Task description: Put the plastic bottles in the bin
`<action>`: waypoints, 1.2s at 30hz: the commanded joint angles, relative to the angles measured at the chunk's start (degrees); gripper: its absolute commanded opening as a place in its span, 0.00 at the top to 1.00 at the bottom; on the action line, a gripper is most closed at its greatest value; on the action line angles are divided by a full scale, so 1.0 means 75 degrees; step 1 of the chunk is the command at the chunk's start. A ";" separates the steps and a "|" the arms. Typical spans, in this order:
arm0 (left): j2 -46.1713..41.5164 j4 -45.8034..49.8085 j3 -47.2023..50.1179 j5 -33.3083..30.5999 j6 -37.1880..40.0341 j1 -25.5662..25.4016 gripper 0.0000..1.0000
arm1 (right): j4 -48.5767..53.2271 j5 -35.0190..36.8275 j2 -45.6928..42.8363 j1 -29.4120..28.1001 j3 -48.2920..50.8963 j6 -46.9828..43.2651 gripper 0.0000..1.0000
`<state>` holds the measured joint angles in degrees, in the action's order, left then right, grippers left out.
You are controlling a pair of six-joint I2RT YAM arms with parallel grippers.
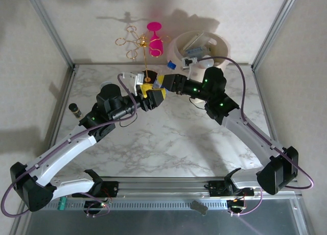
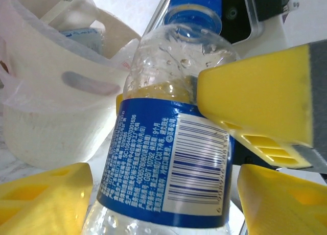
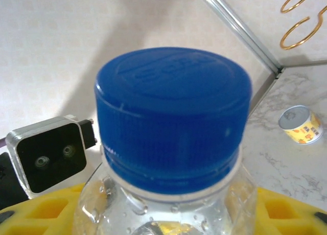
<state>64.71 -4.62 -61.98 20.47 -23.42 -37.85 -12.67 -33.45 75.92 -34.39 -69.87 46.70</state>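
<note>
Ana: White-walled enclosure, aluminium frame, marbled table. Both arms meet above its far middle.

Tom: Item in hand?

Ana: One clear plastic bottle with a blue cap and a blue barcode label, raised off the table between the two grippers. The right gripper has its yellow pads against the shoulder, one on each side, just under the cap. I read that as a hold.

Tom: And the left gripper?

Ana: Fingers flank the lower body, but a dark gap shows beside one of them. Parted, not clamping. Judgement: a handover, since the bin sits at the far right, on the right arm's side.

Tom: Bin contents?

Ana: Several bottles lie inside it.

Tom: Surroundings?

Ana: The gold wire stand and pink glass are at the far edge, with the stand's stem just beyond the grippers. A small dark vial is at far left. A yellow-and-white tub sits on the marble, well apart.

Tom: Obstructions?

Ana: The left fingers around the body are the nearest one. The stand is close enough to catch on a swing. The way to the bin looks open.
</note>
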 commanded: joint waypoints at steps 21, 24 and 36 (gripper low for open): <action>-0.0991 0.2265 0.0941 -0.3777 0.0889 -0.0099 0.23 | 0.1929 0.1755 0.1021 0.3400 -0.3467 -0.1172 0.53; -0.0911 0.2043 0.1351 -0.3824 0.0953 -0.0098 0.24 | 0.2348 0.2104 0.1738 0.3391 -0.4334 -0.1495 0.53; -0.0817 0.1720 0.1753 -0.3813 0.1084 -0.0088 0.24 | 0.3573 0.2329 0.4408 0.3164 -0.6975 -0.2247 0.55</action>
<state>59.02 9.89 -49.78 -7.20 -16.47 -38.22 11.16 -16.88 107.31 -9.50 -117.91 32.73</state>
